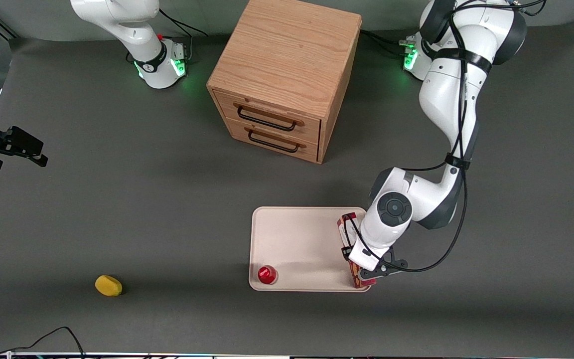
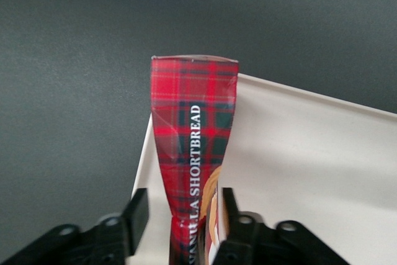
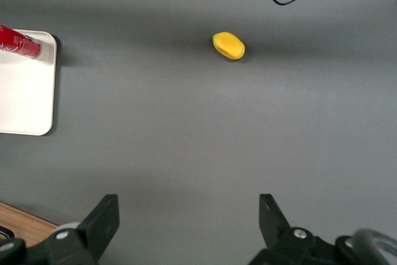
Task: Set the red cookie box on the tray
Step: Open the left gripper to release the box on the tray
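The red cookie box [image 1: 345, 225] [image 2: 195, 122], a tartan carton, stands on its narrow long side on the pale tray [image 1: 302, 239] [image 2: 298, 166], along the tray's rim toward the working arm's end. My left gripper [image 1: 360, 267] [image 2: 183, 208] hangs over the middle of the box and is open around it. One finger lies close against the box's pictured face. The other finger [image 2: 138, 212] stands clear of the tartan face with a visible gap. The carton is not pinched between the fingers. My wrist hides the box's middle in the front view.
A small red round cap-like object [image 1: 267, 274] [image 3: 18, 43] sits on the tray's near corner toward the parked arm. A yellow object [image 1: 108, 285] [image 3: 229, 45] lies on the grey table toward the parked arm's end. The wooden drawer cabinet [image 1: 287, 75] stands farther from the camera than the tray.
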Motion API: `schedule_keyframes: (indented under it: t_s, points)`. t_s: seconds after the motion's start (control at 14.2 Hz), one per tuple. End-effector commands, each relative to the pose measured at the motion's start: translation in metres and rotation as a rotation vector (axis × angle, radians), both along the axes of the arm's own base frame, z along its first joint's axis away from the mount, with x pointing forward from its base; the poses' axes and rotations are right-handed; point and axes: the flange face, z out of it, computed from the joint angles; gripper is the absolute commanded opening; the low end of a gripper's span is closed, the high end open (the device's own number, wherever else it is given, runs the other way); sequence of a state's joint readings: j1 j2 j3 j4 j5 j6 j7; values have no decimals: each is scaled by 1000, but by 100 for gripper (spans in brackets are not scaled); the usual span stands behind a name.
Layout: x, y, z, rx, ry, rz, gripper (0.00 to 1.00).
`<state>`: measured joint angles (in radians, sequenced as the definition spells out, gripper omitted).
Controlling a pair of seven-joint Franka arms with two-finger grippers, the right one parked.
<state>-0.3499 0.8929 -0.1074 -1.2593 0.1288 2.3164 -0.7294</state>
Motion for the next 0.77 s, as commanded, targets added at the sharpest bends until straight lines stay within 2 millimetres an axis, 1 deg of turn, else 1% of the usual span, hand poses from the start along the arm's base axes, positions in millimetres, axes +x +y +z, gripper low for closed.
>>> schedule_keyframes:
  t_s: [0.0,0.14,0.35,0.42,0.56,0.7]
  points:
    - [-4,-1,31,34,46,8,100]
    - [-7,4,68,77,106,12,100]
    - [-23,16,135,123,161,-29,100]
    - [-31,23,159,140,180,-51,100]
    - [-44,37,198,166,217,-90,100]
    - [-61,63,239,190,214,-126,100]
